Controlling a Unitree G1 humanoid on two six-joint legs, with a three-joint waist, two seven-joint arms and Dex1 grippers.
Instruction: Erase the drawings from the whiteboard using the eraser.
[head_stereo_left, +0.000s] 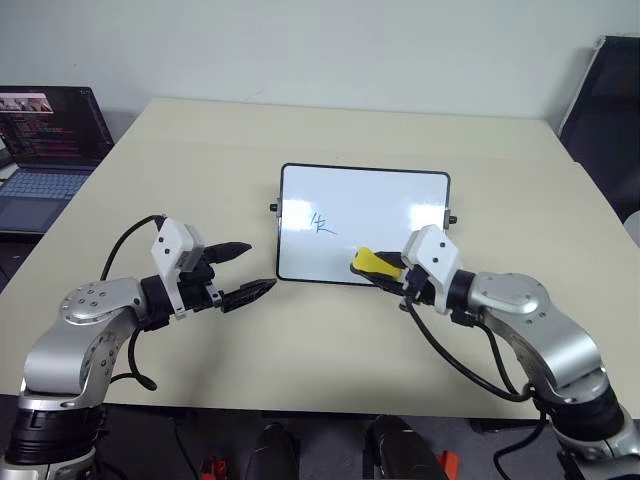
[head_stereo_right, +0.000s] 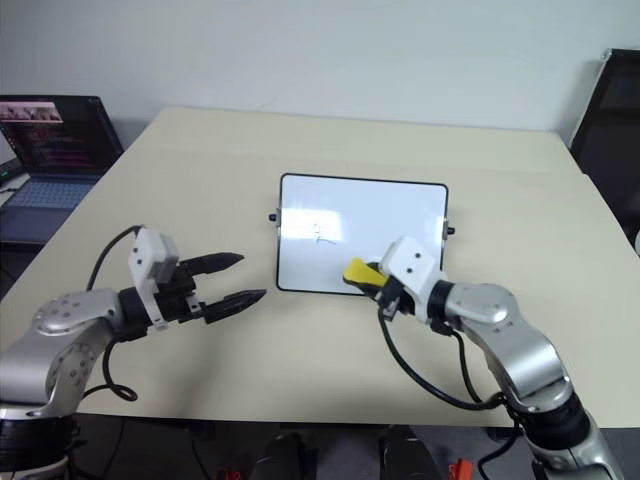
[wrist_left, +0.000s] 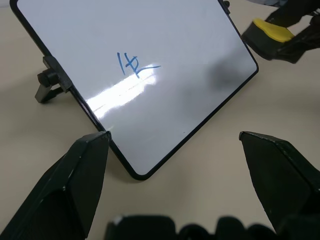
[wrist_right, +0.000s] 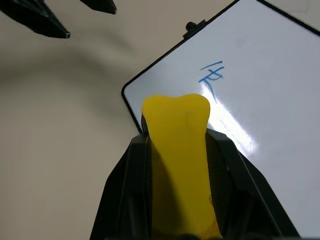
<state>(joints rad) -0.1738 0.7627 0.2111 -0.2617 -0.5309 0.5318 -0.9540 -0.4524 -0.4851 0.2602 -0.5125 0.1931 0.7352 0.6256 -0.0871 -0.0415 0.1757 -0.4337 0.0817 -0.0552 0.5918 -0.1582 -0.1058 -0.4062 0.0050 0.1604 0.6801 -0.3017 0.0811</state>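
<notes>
Gripping the eraser (head_stereo_left: 372, 263) with our right gripper (head_stereo_left: 384, 272), both black fingers clamped tight on its sides; in the right wrist view the yellow block (wrist_right: 179, 165) bulges out past the fingertips. In the left eye view it sits centre-right of frame, over the whiteboard's lower right edge. We cannot tell whether it is touching the board surface.

Whiteboard (head_stereo_left: 380, 200) lies mid-frame on the beige table (head_stereo_left: 200, 150), black frame, small knobs on both short sides. One blue drawing (head_stereo_left: 321, 224) is visible left of board centre; in the left wrist view it reads as a few strokes like a handwritten character (wrist_left: 134, 65). Eraser is well apart from it, to the right and lower in frame. Glare streak runs across the board just below the mark in the left wrist view.

Our left gripper (head_stereo_left: 245, 271) is lower left of frame, jaws spread wide, holding nothing, fingertips pointing toward the board's lower left corner and just short of it. Left wrist view shows that corner between the two fingers (wrist_left: 65, 190).

Laptop (head_stereo_left: 45, 150) at upper left of frame, screen lit, off the table's edge. Dark chair (head_stereo_left: 610, 110) at upper right.
</notes>
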